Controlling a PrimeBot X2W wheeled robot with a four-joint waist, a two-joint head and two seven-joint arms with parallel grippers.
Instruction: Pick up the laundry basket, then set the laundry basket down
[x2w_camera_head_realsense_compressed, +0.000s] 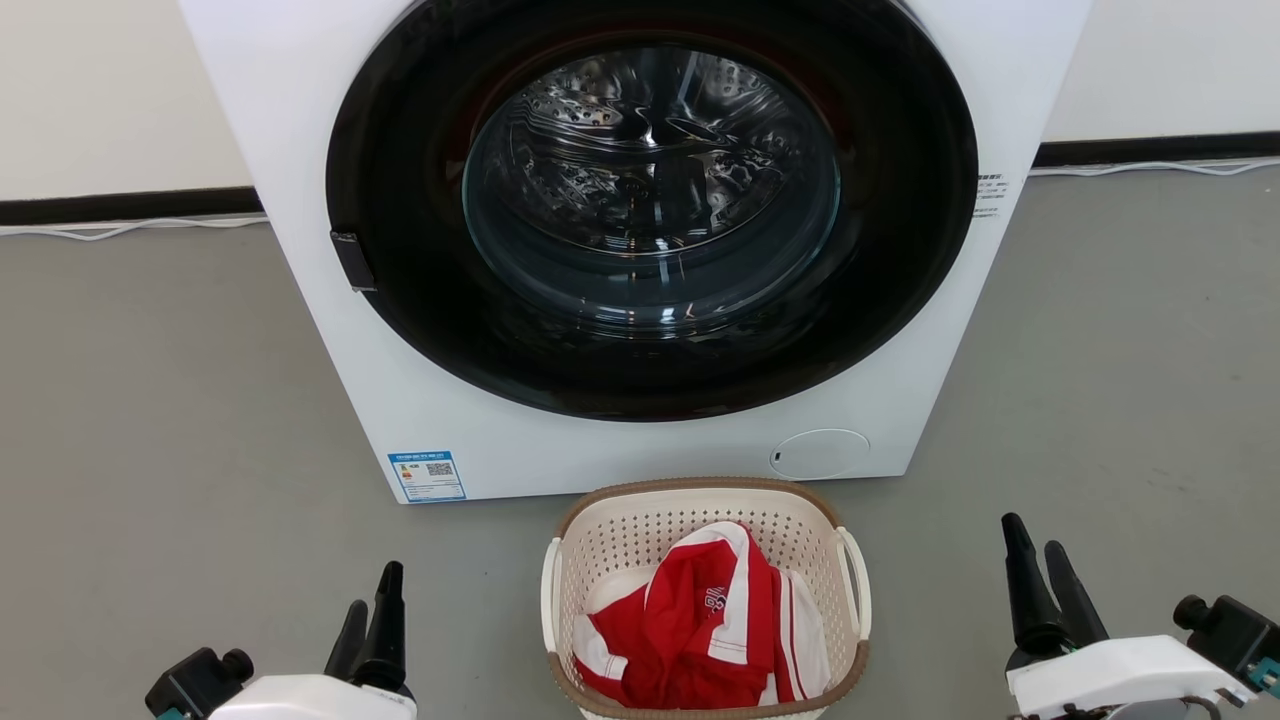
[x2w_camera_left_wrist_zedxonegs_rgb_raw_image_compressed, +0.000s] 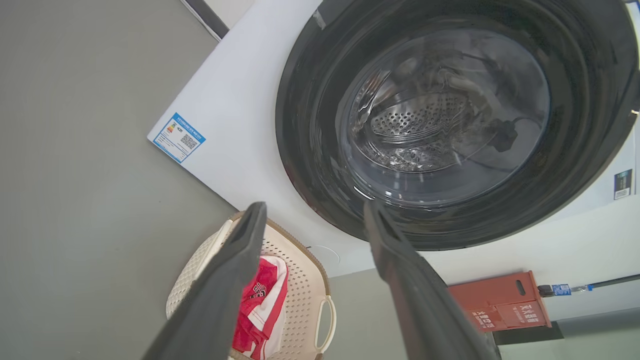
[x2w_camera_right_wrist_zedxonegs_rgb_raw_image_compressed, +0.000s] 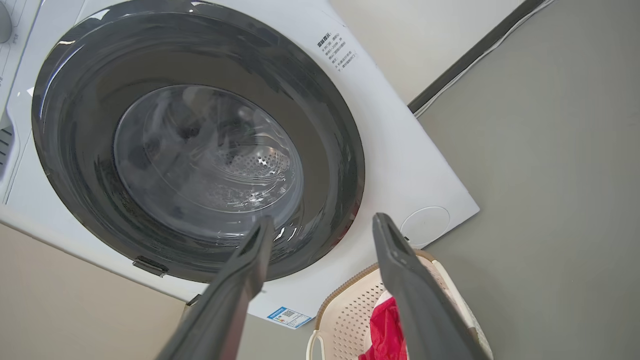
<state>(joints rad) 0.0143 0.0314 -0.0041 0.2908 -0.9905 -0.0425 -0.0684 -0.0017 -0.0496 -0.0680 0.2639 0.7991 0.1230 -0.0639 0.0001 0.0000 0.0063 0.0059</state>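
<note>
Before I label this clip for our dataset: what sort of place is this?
Likely a laundry area: a front-loading washing machine on a grey floor, with a laundry basket holding a red-and-white shirt before it.

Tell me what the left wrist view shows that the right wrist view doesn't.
Left wrist view: the open left gripper and a red box beside the washer. Right wrist view: the open right gripper and the door latch. Both: the closed door, the blue sticker, and the basket with red clothing, untouched on the floor.
</note>
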